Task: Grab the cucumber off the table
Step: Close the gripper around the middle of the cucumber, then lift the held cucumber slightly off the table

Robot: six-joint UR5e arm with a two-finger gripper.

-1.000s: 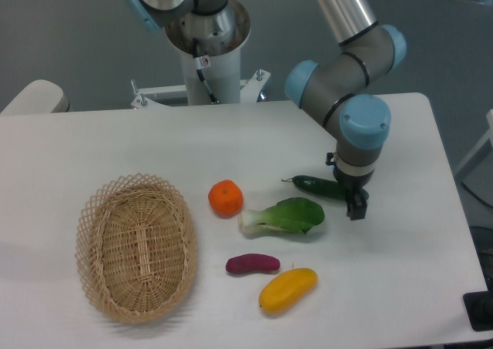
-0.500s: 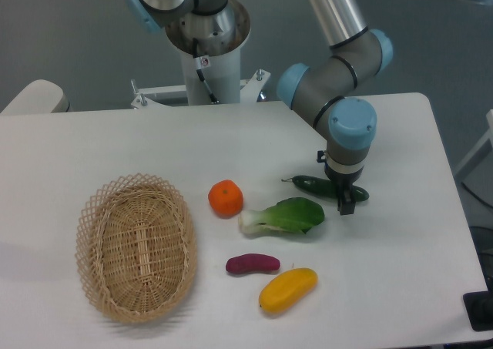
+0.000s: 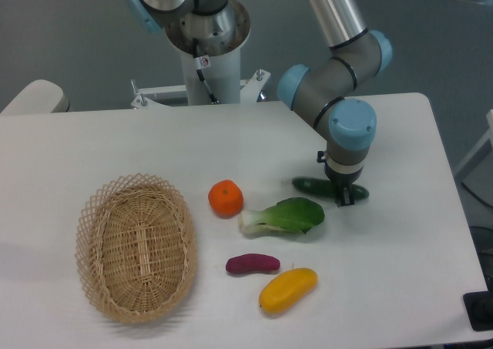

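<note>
The cucumber (image 3: 312,186), dark green and glossy, lies flat on the white table (image 3: 400,256) right of centre. My gripper (image 3: 345,195) points straight down over its right half. One dark finger (image 3: 346,198) shows pressed against the cucumber's near side; the other finger is hidden behind it. The jaws look shut on the cucumber, which still rests on the tabletop. Its right end (image 3: 360,193) pokes out past the finger.
A leafy bok choy (image 3: 283,216) lies just in front and to the left of the cucumber. Farther left sit an orange (image 3: 226,198), a purple sweet potato (image 3: 252,264) and a wicker basket (image 3: 136,246); a yellow mango sits in front of the bok choy. The robot base (image 3: 206,48) stands at the back.
The arm moved down toward the cucumber. The near finger has drawn in against the cucumber, and the thin stem tip at its left end no longer shows.
</note>
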